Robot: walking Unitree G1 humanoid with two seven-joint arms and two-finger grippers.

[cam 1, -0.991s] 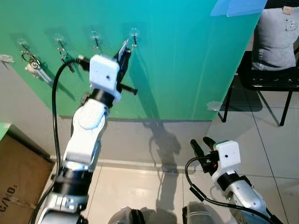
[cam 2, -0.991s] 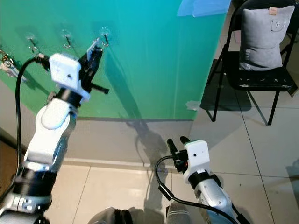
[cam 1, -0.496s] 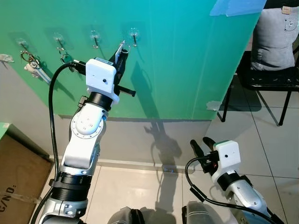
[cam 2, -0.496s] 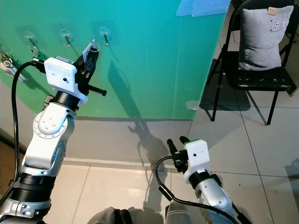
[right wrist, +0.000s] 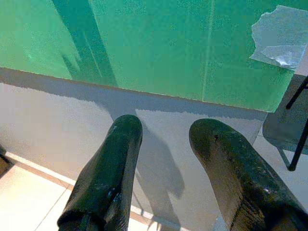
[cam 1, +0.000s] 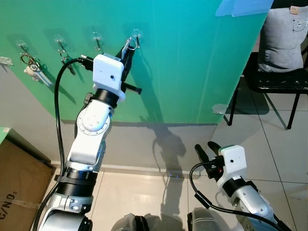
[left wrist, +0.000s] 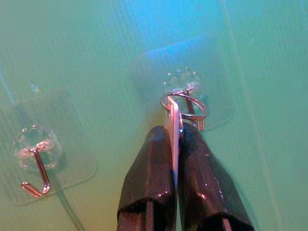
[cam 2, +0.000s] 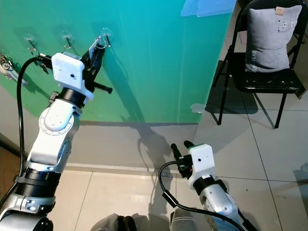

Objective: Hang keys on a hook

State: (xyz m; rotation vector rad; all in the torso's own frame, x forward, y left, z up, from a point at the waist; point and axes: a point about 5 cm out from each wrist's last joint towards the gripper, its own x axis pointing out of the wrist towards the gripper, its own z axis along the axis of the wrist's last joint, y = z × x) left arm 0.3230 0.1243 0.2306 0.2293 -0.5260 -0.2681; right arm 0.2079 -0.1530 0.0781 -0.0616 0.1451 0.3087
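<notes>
hanging off the tip of the left gripper [left wrist: 174,144], the key ring [left wrist: 184,104] sits right at the rightmost hook [left wrist: 191,107] on the green wall [cam 1: 192,67], ring in front of the hook's wire, with the pale key [left wrist: 173,126] pinched flat between the closed fingers. right gripper [right wrist: 166,144] hangs low near the tiled floor [cam 1: 144,197], fingers spread, holding nothing. another key bunch [cam 1: 32,65] hangs on the far left hook
</notes>
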